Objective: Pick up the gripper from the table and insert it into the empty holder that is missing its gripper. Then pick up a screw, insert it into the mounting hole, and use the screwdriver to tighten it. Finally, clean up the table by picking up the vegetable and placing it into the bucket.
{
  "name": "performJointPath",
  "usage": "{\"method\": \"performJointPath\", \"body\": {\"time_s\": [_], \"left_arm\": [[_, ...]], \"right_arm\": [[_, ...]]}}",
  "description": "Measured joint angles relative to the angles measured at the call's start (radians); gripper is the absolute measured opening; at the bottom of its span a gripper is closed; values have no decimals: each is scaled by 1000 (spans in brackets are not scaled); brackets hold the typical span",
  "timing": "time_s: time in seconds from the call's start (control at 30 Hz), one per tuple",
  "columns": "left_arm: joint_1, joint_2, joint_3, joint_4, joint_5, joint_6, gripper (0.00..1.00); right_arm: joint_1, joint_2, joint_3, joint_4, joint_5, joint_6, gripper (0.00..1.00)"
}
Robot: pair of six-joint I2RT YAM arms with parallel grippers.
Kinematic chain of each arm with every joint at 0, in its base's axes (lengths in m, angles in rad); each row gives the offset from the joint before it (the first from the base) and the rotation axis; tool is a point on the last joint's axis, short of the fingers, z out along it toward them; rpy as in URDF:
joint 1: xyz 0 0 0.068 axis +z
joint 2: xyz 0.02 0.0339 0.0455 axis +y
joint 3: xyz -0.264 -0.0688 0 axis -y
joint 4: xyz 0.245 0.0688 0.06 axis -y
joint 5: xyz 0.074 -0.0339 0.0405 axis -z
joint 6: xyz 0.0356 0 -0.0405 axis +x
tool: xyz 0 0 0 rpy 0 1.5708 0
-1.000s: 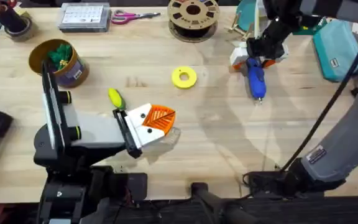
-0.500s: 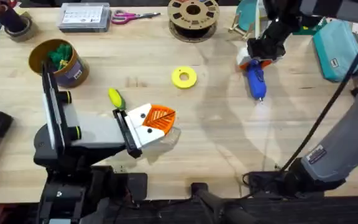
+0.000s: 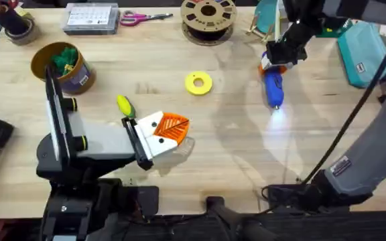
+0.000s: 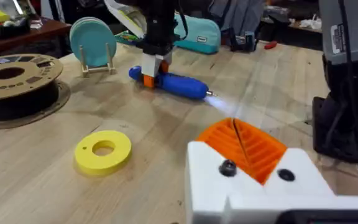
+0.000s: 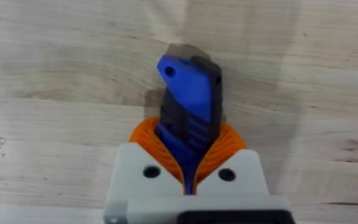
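The screwdriver (image 3: 274,88) has swung straighter, clamped in the right pincer (image 3: 278,60) (yellow ring (image 3: 198,83) well apart).

screwdriver (image 5: 188,115): lower body hidden between end effector pads | screw: too small to tell

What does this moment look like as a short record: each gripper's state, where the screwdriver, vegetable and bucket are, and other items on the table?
right gripper: shut on the blue screwdriver, far right of the table
screwdriver light: glow on the wood at its tip
left gripper: shut, holding nothing, low over the near left
vegetable: on the table beside the left gripper
bucket: far left, green item inside
other items: yellow ring, brown spool, scissors
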Motion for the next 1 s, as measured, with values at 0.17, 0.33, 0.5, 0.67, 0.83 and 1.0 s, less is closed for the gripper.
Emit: {"method": "performJointPath", "body": {"time_s": [0.17,0.33,0.5,0.67,0.83,1.0], "left_arm": [[0,0,0,0,0,0,4],[0,0,0,0,0,0,4],[0,0,0,0,0,0,4],[0,0,0,0,0,0,4],[0,0,0,0,0,0,4],[0,0,0,0,0,0,4]], "right_arm": [[0,-34,1,-1,0,0,27],[0,-143,52,-2,0,0,27],[0,-274,154,25,-38,0,27],[0,-379,202,135,-156,0,27],[0,-428,204,260,-346,0,27],[18,-429,204,398,-553,1,27]]}}
